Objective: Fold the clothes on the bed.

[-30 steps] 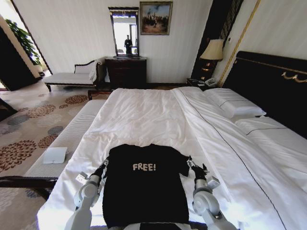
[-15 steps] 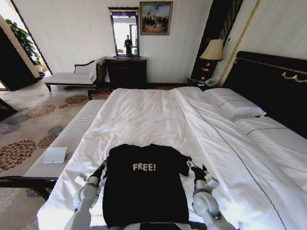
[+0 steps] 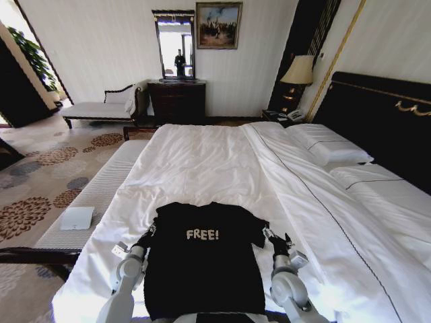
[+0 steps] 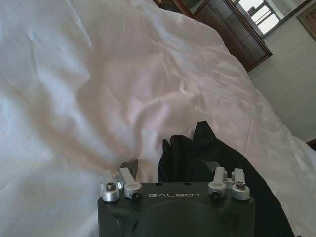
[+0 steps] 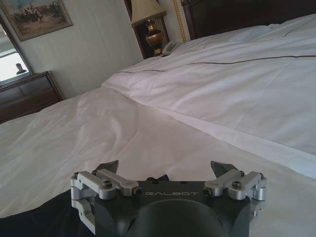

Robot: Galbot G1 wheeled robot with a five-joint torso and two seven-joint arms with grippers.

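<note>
Bed comes first, big and white, with pillows by the tall dark headboard. Near its close edge lies the black T-shirt, spread flat with pale "FREE!" letters facing up. It looks small on the white duvet.

The left gripper sits at the shirt's left sleeve. From the left wrist camera, black cloth bunches up between its fingers, but I cannot tell if they are pinching it.

The right gripper sits at the shirt's right sleeve. From the right wrist camera, its fingers stand spread wide apart with nothing held, and a bit of the shirt lies just beside it.
</note>
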